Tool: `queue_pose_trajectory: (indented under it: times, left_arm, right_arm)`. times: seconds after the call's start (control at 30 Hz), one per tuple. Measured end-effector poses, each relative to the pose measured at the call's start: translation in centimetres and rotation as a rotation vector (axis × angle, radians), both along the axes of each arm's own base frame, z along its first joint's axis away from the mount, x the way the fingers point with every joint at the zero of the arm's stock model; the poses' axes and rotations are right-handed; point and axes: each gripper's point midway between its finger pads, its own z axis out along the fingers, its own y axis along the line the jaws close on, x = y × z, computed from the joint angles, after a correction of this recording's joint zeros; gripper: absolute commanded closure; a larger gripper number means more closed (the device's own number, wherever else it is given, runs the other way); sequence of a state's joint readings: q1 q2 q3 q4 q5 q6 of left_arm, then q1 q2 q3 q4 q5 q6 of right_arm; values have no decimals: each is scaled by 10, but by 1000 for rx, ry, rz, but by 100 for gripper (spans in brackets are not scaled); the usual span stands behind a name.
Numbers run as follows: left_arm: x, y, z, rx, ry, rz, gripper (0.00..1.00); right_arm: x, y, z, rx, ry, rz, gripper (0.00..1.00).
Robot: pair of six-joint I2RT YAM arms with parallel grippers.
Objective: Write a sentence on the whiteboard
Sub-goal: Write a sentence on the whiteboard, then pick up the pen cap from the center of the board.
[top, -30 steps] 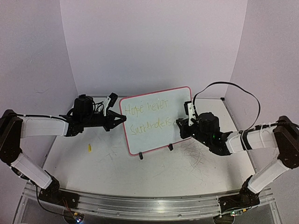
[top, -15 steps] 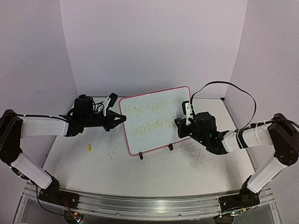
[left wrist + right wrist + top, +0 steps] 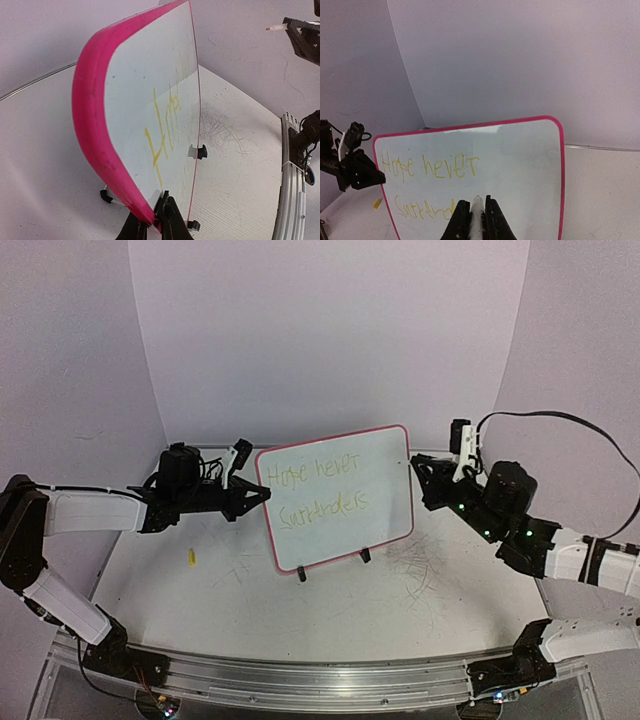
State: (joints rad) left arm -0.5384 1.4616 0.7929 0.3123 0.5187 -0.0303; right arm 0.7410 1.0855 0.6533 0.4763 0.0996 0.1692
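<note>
The large white whiteboard [image 3: 345,465] with rounded corners and a thin pink-red frame stands upright, leaning slightly back, on two small black clip feet [image 3: 302,575] at the middle of the white worktop [image 3: 300,615]. The yellow-green handwritten sentence [image 3: 315,492] runs across it in two lines. My left gripper [image 3: 258,495] is clamped on the frame at the whiteboard's left edge. My right gripper [image 3: 420,470] hangs just beside the right edge, apart from it, pinched narrow on a white marker pen [image 3: 476,217] that points towards the board. Grey scratch marks [image 3: 415,565] cover the worktop by the right foot. A small yellow piece [image 3: 191,557] lies on the left.
</note>
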Motion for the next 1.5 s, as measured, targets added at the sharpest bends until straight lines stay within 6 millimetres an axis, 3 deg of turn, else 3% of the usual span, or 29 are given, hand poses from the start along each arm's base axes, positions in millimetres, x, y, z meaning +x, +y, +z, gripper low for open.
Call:
queue_pose_trajectory:
  times: [0.1, 0.33, 0.67, 0.93, 1.03, 1.17, 1.23, 1.27, 1.3, 1.4, 1.5]
  left_arm:
    - [1, 0, -1, 2, 3, 8, 94]
    - [9, 0, -5, 30, 27, 35, 86]
    - [23, 8, -18, 103, 9, 101, 79]
    - [32, 33, -17, 189, -28, 214, 56]
    - [30, 44, -3, 186, -47, 258, 53]
    - [13, 61, 38, 109, -95, 319, 49]
    - [3, 73, 57, 43, -97, 367, 38]
    - [-2, 78, 64, 12, -90, 390, 26]
    - [-6, 83, 69, -22, -66, 420, 24]
    - [-8, 94, 55, -53, 66, 503, 24]
    - [-3, 106, -2, 30, 296, 635, 25]
  right_arm:
    - [-5, -16, 19, 19, -41, -47, 100]
    - [-4, -22, -7, -78, 6, -78, 100]
    - [-12, -29, -7, -77, -9, -77, 100]
    - [-15, -31, -3, -69, -21, -73, 100]
    - [-15, -30, -3, -72, -21, -69, 100]
    - [-13, -27, -9, -88, -12, -62, 100]
    - [-12, -23, -14, -100, -4, -51, 100]
    - [-11, -21, -18, -106, 2, -42, 100]
    - [-10, -18, -22, -115, 10, -31, 100]
    - [-10, -7, -35, -138, 37, 17, 100]
    - [-11, 9, -50, -162, 73, 89, 100]
